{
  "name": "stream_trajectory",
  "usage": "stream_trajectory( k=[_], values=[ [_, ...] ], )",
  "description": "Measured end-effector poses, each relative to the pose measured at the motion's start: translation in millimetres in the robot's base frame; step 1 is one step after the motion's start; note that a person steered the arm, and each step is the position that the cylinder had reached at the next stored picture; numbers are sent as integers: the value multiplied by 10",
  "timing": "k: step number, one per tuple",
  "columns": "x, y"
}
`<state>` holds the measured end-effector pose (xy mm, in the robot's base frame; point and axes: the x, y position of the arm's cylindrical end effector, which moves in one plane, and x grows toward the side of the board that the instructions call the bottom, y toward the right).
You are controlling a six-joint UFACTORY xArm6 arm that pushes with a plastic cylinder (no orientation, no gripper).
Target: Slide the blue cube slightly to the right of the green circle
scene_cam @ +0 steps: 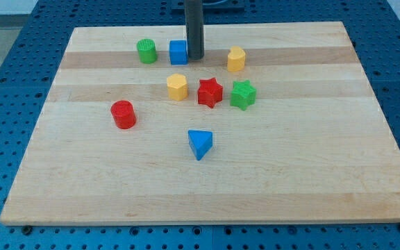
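The blue cube (178, 52) sits near the view's top, a short gap to the right of the green circle (146, 51). My tip (195, 57) stands right against the blue cube's right side, between it and a yellow block (236, 59). The rod rises straight up out of the view's top.
A yellow hexagon block (177, 87), a red star (210, 93) and a green star (242, 94) stand in a row below the cube. A red cylinder (123, 114) is at the left, a blue triangle (200, 144) lower middle. The wooden board (290, 180) lies on a blue perforated table.
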<state>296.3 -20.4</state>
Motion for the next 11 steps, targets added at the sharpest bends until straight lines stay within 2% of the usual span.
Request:
stream_trajectory(
  k=[2, 4, 8, 9, 11],
  values=[
    [309, 75],
    [315, -145],
    [139, -206],
    [144, 177],
    [-131, 220]
  ],
)
